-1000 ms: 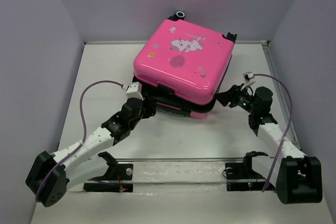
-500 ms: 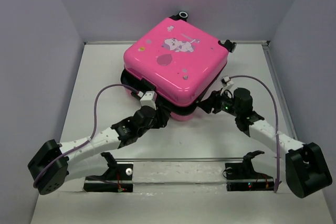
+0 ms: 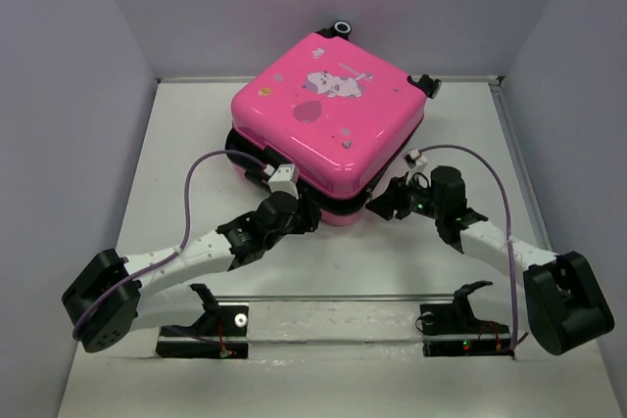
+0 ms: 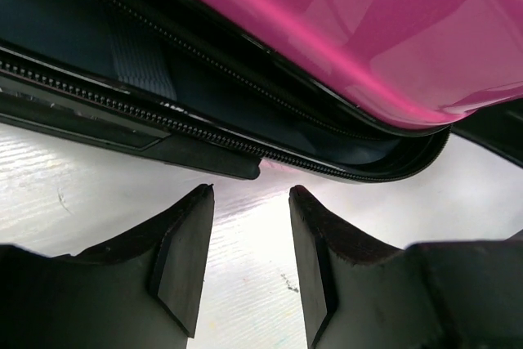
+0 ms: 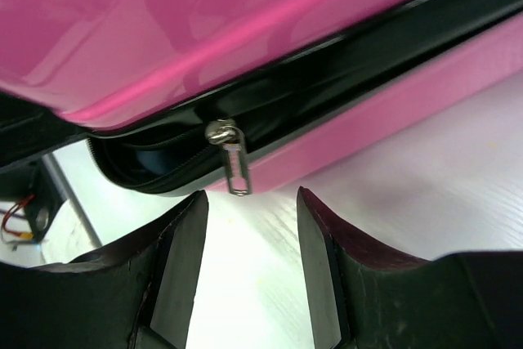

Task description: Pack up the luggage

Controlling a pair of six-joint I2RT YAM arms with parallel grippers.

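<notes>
Pink luggage has been swung leftward; the left end effector and right end effector are held spread, empty, so the zipper pull is judged reachable.

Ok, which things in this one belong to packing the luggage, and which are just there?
Part of the job: pink suitcase, lid down, seam unzipped; zipper pull, hanging just ahead of the open right gripper; open left gripper at the seam.
Just there: table; mounting rail at its near edge.
</notes>
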